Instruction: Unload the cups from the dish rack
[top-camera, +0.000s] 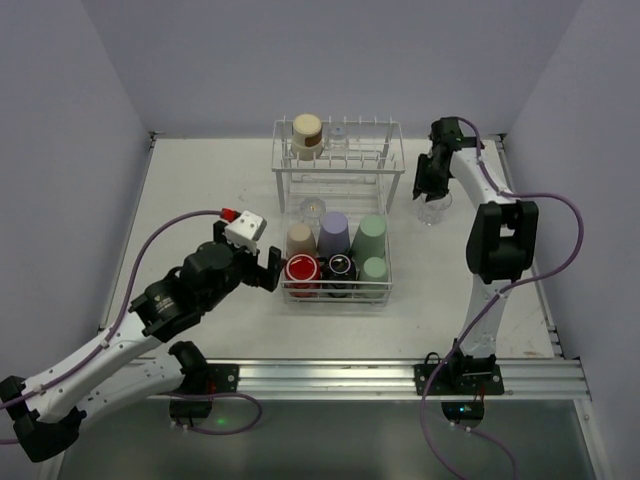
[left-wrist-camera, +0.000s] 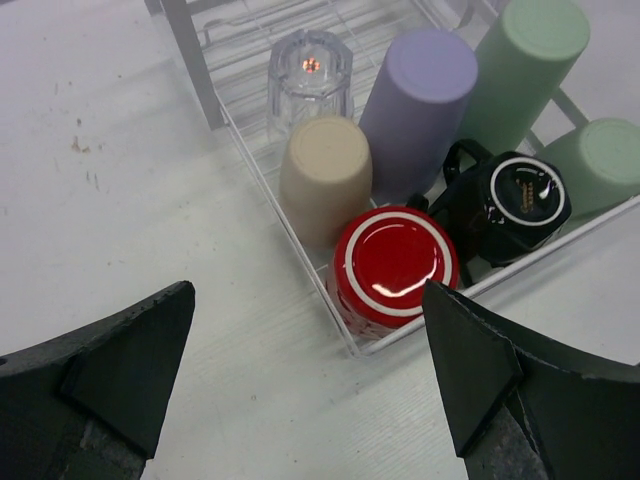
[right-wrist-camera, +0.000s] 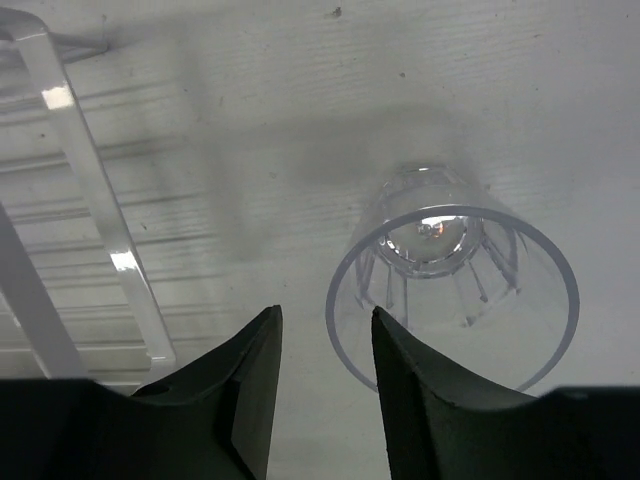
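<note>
Overall: a white worktop (top-camera: 200, 190) carries one dish rack (top-camera: 336, 299) and a single cup standing apart from it.
Dish rack: it sits mid-worktop, its raised shelf toward the far edge and its low basket toward the near edge.
Basket, near row: the red cup (top-camera: 301, 268), black cup (top-camera: 341, 267) and short green cup (top-camera: 374, 268) are all base up.
Basket, row behind: the tan cup (top-camera: 299, 238), lavender cup (top-camera: 333, 232) and tall green cup (top-camera: 370, 236) are base up, with a clear faceted cup (top-camera: 313, 208) beyond the tan one.
Upper shelf: it holds a banded tan cup (top-camera: 307, 133) and, beside it, a shelf clear cup (top-camera: 338, 135).
Standing clear cup (right-wrist-camera: 455, 290): it is on the worktop mouth up, just beside the rack's right side, toward the far-right corner.
Right hand (right-wrist-camera: 325, 320): its fingers are narrowly apart and straddle that cup's rim, one outside the wall and one over the mouth. A gap shows at the outer finger.
Left hand (left-wrist-camera: 307, 300): it is spread wide and holds nothing. It is at the basket's near-left corner, and the red cup is nearest to it.
</note>
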